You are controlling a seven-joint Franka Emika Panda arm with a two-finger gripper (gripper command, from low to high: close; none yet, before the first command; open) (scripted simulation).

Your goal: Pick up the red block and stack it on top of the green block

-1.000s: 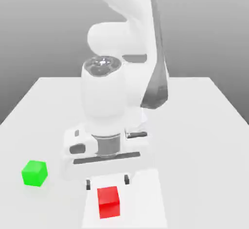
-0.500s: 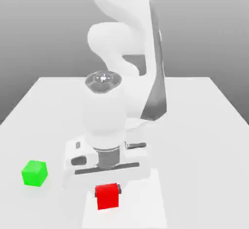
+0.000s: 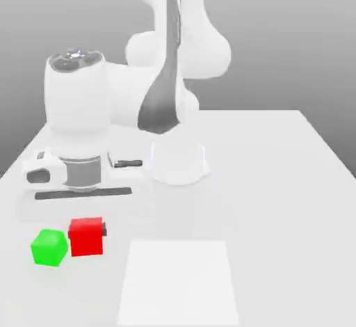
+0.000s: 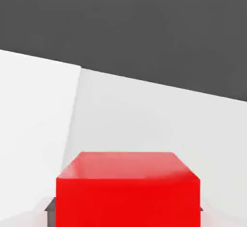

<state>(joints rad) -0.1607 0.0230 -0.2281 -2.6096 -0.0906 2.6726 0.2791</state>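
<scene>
The red block [image 3: 86, 236] sits between the dark fingers [image 3: 103, 230] of my gripper [image 3: 86, 229], under the white hand [image 3: 80, 192], and the jaws are shut on its sides. In the hand view the red block [image 4: 128, 192] is close up, with a dark fingertip [image 4: 49, 205] at each lower side. The green block [image 3: 49, 247] rests on the white table [image 3: 278, 200]. It is just to the exterior view's left of the red block and slightly lower in the picture. Whether the two blocks touch I cannot tell.
A paler white rectangle [image 3: 177, 280] lies on the table near its front edge, to the exterior view's right of the blocks. The arm's base [image 3: 179, 162] stands behind, mid-table. The arm's links arch over the left half.
The jaws closed on the red block. The hand then carried it from the pale rectangle toward the exterior view's left, ending beside the green block, which has not moved.
</scene>
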